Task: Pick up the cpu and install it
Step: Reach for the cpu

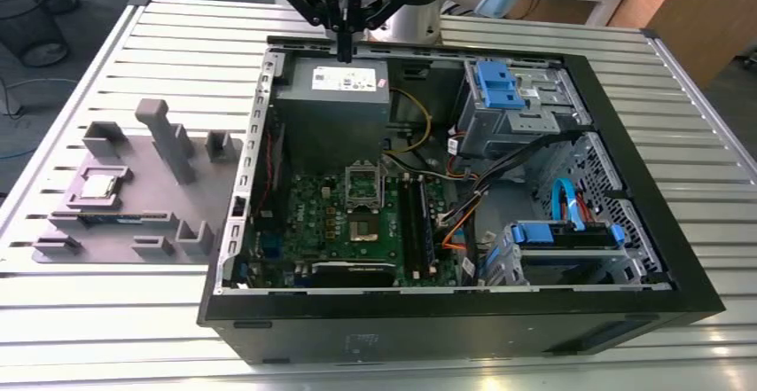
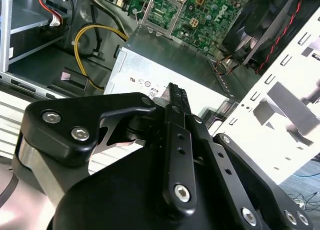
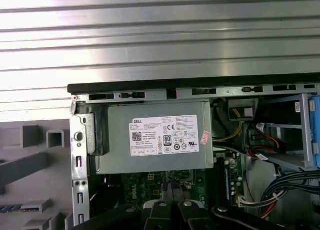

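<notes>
Pincer (image 1: 344, 51) closed above power supply (image 1: 337, 98), cpu (image 1: 102, 184) on grey tray (image 1: 119, 237)

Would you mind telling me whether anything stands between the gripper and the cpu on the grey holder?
The gripper hangs over the power supply. Toward the cpu stand the case's side wall and the holder's tall post; nothing covers the cpu from above.
</notes>
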Robot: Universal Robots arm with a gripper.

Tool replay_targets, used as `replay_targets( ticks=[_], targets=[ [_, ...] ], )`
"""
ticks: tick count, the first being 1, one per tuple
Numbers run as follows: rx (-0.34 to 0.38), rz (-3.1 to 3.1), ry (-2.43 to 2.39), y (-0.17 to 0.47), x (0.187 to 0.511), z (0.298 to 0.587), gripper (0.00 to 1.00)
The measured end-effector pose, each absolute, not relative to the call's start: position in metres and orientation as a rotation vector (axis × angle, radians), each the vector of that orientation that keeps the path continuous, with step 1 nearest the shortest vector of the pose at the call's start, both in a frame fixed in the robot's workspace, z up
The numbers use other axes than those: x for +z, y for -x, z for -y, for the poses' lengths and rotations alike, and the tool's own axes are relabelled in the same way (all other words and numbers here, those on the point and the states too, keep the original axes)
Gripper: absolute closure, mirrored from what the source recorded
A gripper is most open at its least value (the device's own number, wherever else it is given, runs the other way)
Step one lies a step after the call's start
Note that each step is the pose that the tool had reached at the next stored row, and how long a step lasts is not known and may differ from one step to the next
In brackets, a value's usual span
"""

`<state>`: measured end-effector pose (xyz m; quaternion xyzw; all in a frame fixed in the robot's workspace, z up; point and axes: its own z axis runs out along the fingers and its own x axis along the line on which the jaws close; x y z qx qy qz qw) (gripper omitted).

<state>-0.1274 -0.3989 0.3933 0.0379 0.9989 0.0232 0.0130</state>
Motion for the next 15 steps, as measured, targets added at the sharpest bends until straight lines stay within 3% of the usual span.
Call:
replay_targets(
  ticks=[15],
  targets=[
    [0.072, -3.112, -0.118, 0.1345, 0.3933, 0.3989, 0.89]
  ],
)
